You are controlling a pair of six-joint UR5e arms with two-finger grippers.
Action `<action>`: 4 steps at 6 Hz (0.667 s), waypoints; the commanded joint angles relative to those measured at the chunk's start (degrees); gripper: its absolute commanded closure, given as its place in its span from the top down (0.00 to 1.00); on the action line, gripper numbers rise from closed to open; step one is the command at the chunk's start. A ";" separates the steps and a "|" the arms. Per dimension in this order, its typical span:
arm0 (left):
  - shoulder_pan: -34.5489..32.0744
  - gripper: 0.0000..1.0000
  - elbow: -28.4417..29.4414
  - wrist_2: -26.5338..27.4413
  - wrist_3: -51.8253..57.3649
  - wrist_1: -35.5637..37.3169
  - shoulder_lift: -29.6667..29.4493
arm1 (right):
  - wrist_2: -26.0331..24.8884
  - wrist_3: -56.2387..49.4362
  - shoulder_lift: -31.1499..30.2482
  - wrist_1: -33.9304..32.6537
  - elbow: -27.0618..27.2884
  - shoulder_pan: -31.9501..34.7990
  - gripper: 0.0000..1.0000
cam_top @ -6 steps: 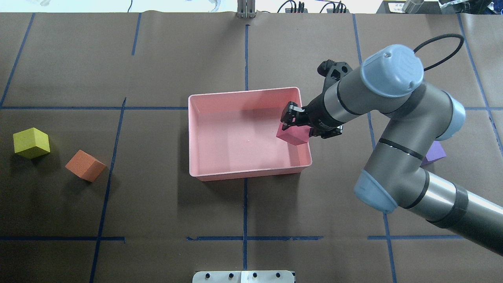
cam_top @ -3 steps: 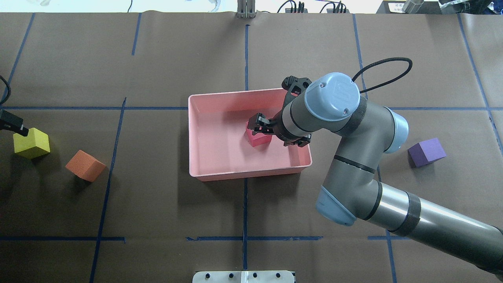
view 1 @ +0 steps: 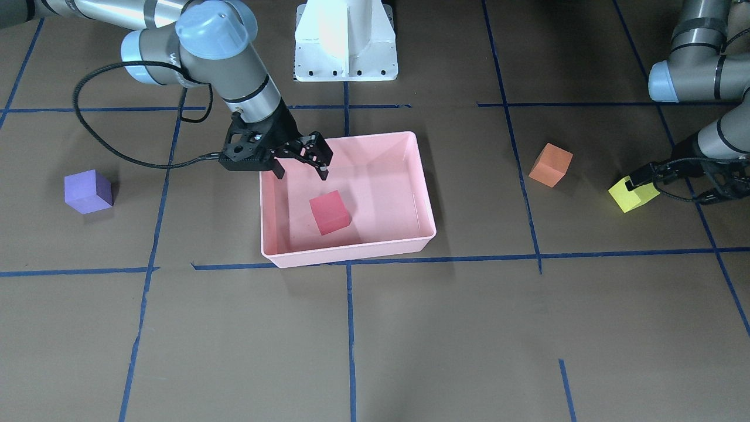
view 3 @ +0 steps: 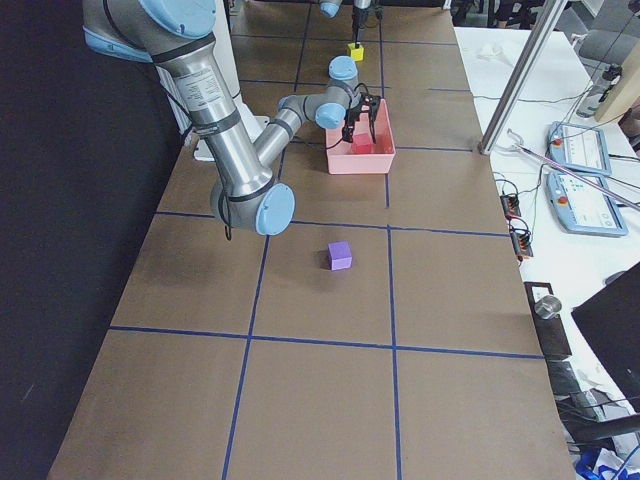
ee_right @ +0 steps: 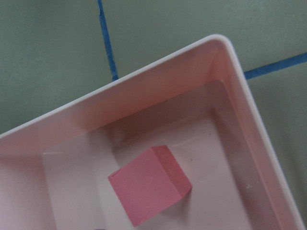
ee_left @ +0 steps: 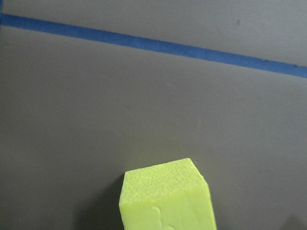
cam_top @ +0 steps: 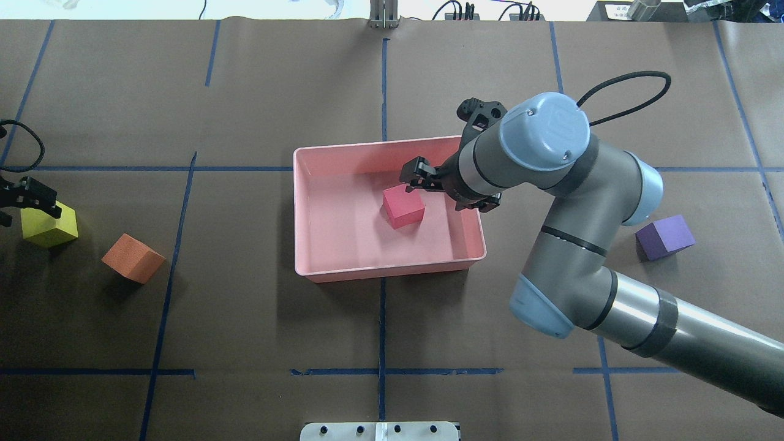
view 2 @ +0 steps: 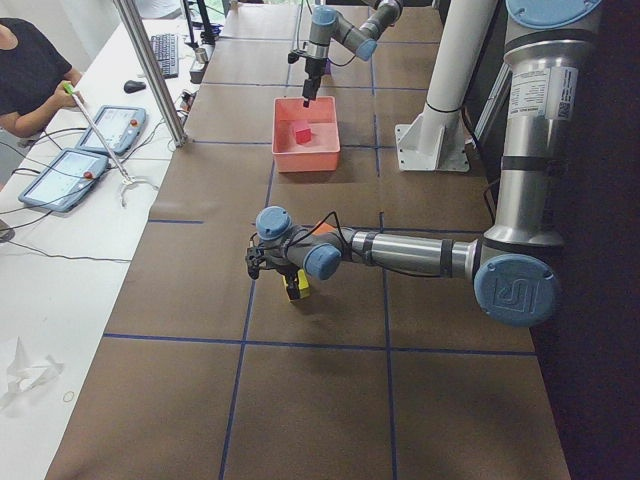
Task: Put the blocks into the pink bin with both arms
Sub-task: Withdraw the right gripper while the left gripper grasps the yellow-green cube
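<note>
Left gripper (cam_top: 35, 201): positioned at the far top edge of the yellow block (cam_top: 49, 228), fingers spread wide; the orange block (cam_top: 133, 258) lies near it on the bin side, untouched. Right gripper (view 1: 302, 169): fingers spread wide and empty, raised over the pink bin (cam_top: 380, 144), with the red block (cam_top: 403, 207) resting free on the bin floor just below its fingertips. The purple block (cam_top: 664, 236) sits on the table well to the side of this gripper, outside the bin.

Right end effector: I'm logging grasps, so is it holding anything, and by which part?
Nothing. The right end effector is open, clear of the red block, which lies free in the pink bin.
</note>
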 commanded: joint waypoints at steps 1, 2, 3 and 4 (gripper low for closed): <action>0.84 1.00 1.13 0.02 -0.60 0.06 -0.59 | 0.26 -0.04 -4.85 -0.04 4.17 3.20 1.00; 1.10 0.89 1.66 -0.06 -0.69 -0.03 -1.03 | 0.70 -0.04 -6.61 -0.30 4.70 5.48 1.00; 1.28 0.41 1.75 -0.06 -0.69 -0.03 -1.12 | 2.88 -0.13 -9.33 -0.22 4.79 8.03 1.00; 1.28 0.07 1.58 -0.06 -0.95 -0.03 -2.69 | 5.42 -0.82 -11.79 -0.13 4.79 10.75 1.00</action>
